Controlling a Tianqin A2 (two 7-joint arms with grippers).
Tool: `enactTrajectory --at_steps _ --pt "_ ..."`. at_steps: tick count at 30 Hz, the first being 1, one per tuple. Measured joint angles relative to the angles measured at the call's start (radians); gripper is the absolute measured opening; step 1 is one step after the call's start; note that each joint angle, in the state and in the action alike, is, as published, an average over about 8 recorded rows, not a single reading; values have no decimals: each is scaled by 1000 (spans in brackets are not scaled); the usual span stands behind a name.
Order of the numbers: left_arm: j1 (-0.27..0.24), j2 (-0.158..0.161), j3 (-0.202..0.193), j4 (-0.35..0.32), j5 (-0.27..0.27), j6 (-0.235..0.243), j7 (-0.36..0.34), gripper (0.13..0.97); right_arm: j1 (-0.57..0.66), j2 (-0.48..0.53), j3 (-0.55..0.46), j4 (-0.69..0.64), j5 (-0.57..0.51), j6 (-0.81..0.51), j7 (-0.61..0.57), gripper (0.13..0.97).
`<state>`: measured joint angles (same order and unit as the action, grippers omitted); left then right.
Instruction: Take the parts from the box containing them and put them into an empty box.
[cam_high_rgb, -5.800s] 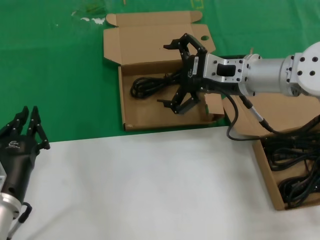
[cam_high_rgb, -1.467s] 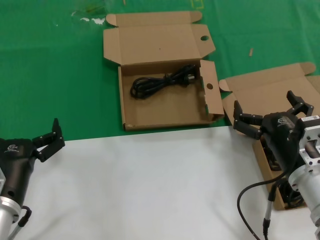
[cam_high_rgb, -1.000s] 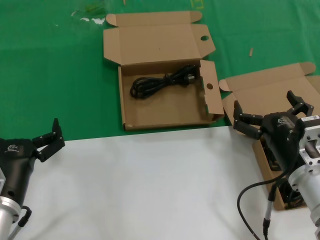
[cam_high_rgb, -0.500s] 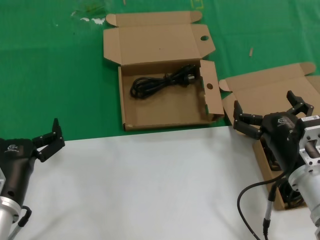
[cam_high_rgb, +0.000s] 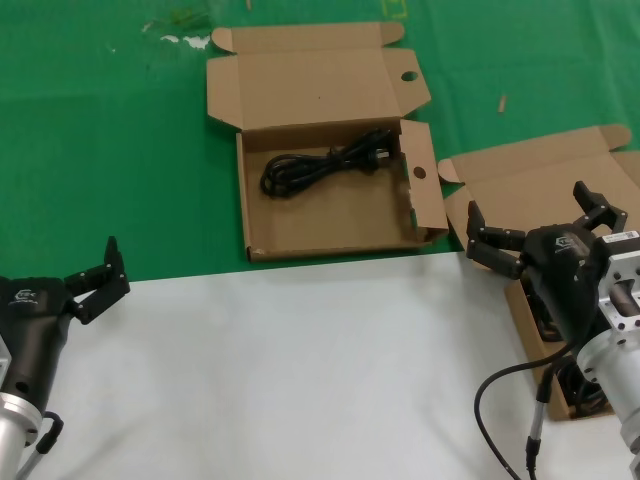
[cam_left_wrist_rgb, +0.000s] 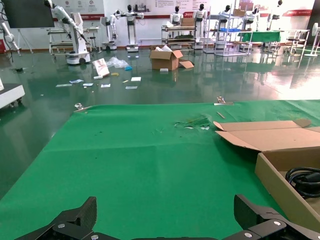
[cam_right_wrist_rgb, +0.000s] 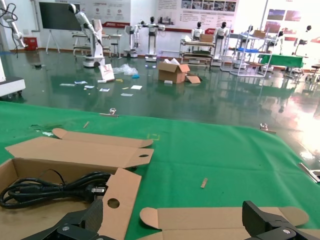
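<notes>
I see the holed box (cam_high_rgb: 330, 195) far on the counter (cam_high_rgb: 280, 380) with one cable (cam_high_rgb: 325, 165) inside; the plain box (cam_high_rgb: 560, 290) of cables sits right, under my spread, empty right hand (cam_high_rgb: 535, 232). The left hand (cam_high_rgb: 95, 280), also spread, waits near-left. Tangled cords could snag and drag out together.

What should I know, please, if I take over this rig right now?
Left hand: open, empty, parked low on the robot's left over the white surface.
Right hand: open, empty, above the plain-lidded brown cardboard box on the right.
One coiled black power cable lies in the brown cardboard box with round holes.
Remaining black cables sit mostly hidden under the right arm; they still need moving.
</notes>
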<state>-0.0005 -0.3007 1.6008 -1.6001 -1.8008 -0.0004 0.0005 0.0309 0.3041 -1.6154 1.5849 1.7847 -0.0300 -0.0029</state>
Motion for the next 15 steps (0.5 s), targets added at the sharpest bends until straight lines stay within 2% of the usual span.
enactTrajectory --at_steps 15 --pt "0 0 0 0 0 0 0 966 0 0 0 0 0 0 0 966"
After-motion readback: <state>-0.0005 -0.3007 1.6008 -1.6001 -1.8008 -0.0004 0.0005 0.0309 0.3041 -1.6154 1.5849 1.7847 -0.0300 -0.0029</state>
